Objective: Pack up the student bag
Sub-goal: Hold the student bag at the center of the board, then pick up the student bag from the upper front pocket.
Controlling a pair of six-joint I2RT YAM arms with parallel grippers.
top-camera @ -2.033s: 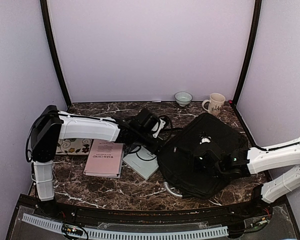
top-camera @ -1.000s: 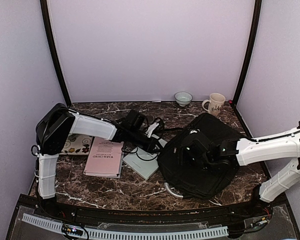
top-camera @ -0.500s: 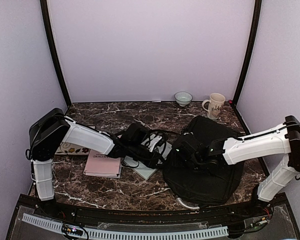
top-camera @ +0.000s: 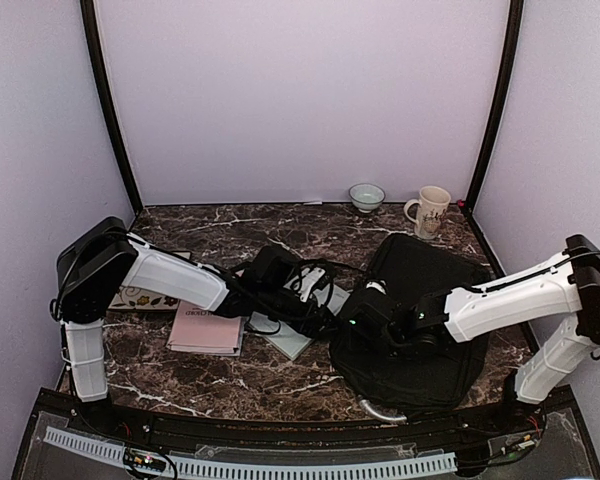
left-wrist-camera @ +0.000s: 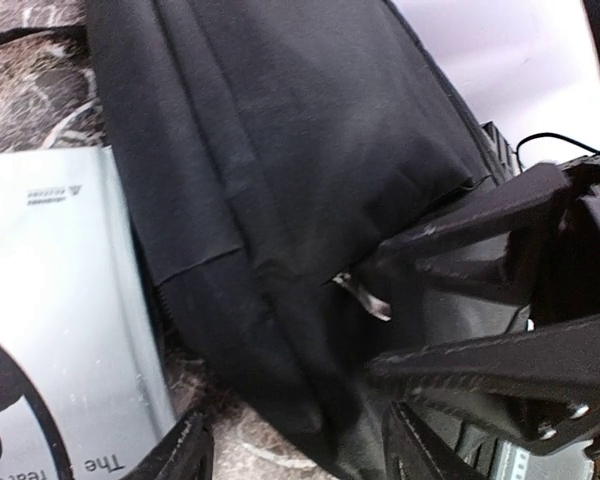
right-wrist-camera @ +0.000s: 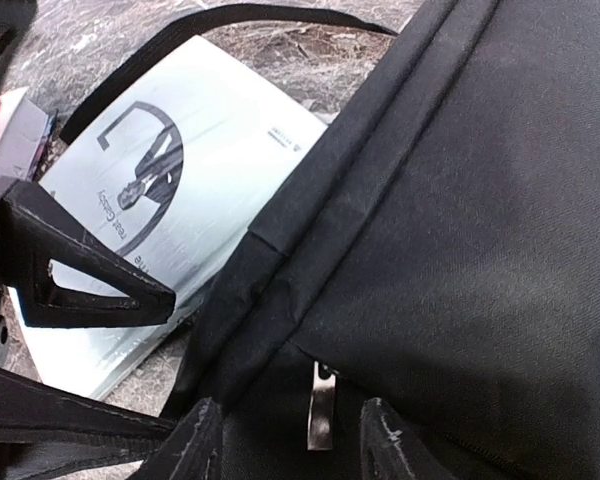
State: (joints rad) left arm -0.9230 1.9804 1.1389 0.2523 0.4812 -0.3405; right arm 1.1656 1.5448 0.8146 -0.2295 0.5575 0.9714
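Item, as I read it from the console: one black bag (top-camera: 420, 340) lying flat on the bench (top-camera: 230, 385), right of centre, zip pull (right-wrist-camera: 322, 400) showing at its left seam. Left end effector (left-wrist-camera: 298, 455) and right end effector (right-wrist-camera: 288, 445) both have their jaws spread at that seam, with the tips in view at the bottom of the frame. The pull sits between the right one's tips, and I cannot tell whether it touches them. Grey book (top-camera: 292, 338): left of the bag, right edge in view right beside it. Pink book (top-camera: 205, 330): further left, partly hidden by the left arm.
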